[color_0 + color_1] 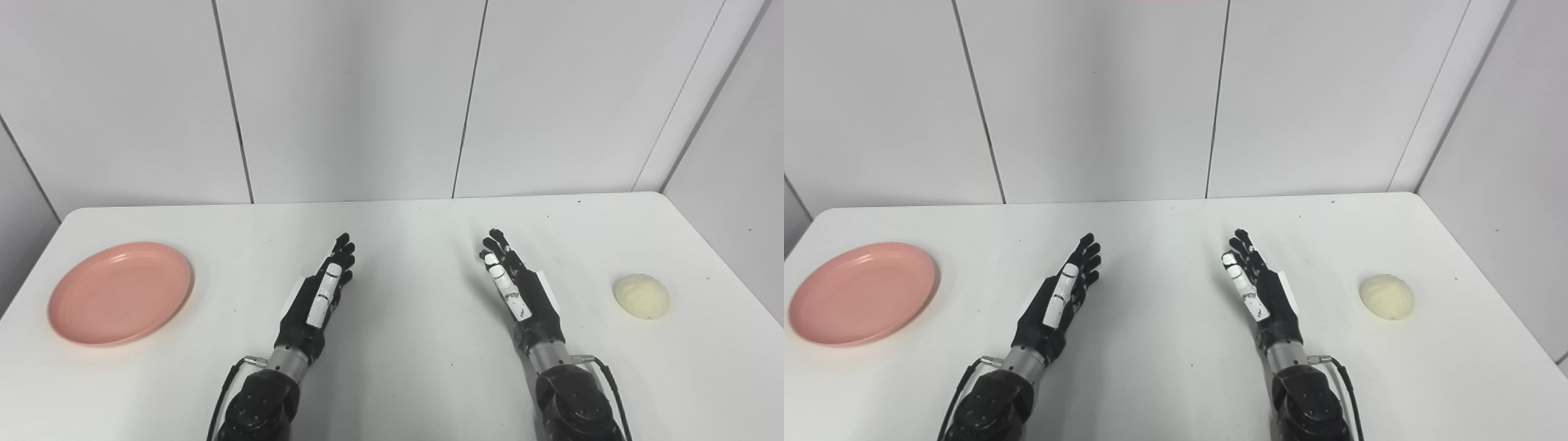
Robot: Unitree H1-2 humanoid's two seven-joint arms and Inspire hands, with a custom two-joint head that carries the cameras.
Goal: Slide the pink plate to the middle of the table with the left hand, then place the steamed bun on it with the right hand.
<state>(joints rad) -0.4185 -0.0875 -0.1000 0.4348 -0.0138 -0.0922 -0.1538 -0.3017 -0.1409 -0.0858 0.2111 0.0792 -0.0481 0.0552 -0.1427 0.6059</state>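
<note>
Waiting empty and spread, left hand (321, 294) and right hand (514, 288) flank mid-desk (404, 367); rigid plate (120, 293) near left edge likely slides by its rim, soft bun (641, 296) near right edge needs gentle cupping.

The plate (120, 293) lay on the table (404, 220) at its far left, the bun (641, 296) at its far right (well apart from each other). Between them the left hand (318, 297) and right hand (517, 291) were side by side, apart, over the table's middle. A wall (367, 92) stood behind.
</note>
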